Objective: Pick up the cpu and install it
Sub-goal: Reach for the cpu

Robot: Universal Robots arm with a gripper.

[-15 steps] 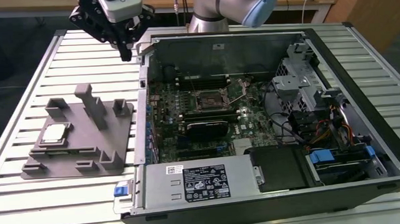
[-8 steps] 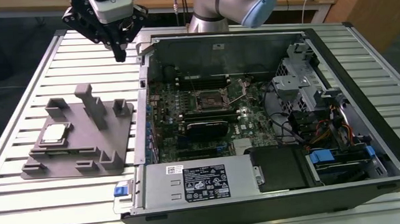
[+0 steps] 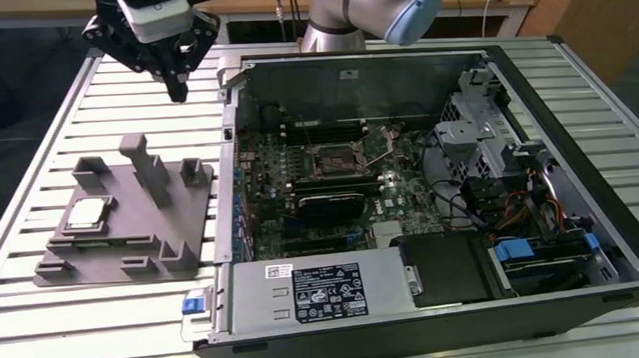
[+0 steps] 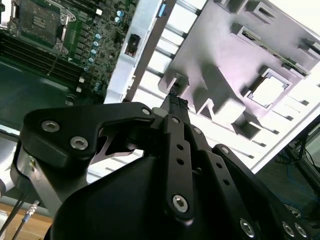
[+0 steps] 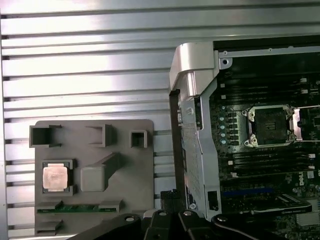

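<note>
Silver cpu (image 3: 88, 214) sat untouched in a pocket at the edge of the grey tray (image 3: 139, 245). Gripper (image 3: 176, 93) hung well apart, fingers pinched together, empty. The upright posts (image 3: 137, 154) could snag a descent.

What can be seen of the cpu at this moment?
The cpu is a small flat square chip with a shiny silver metal top and a thin darker rim. It lies flat, top up, seated in a square recess of the grey tray. The tray rests on the slatted table, to the exterior view's left of the open computer case. Only the tray touches the cpu. The gripper hangs apart from it, above the table, holding nothing.
</note>
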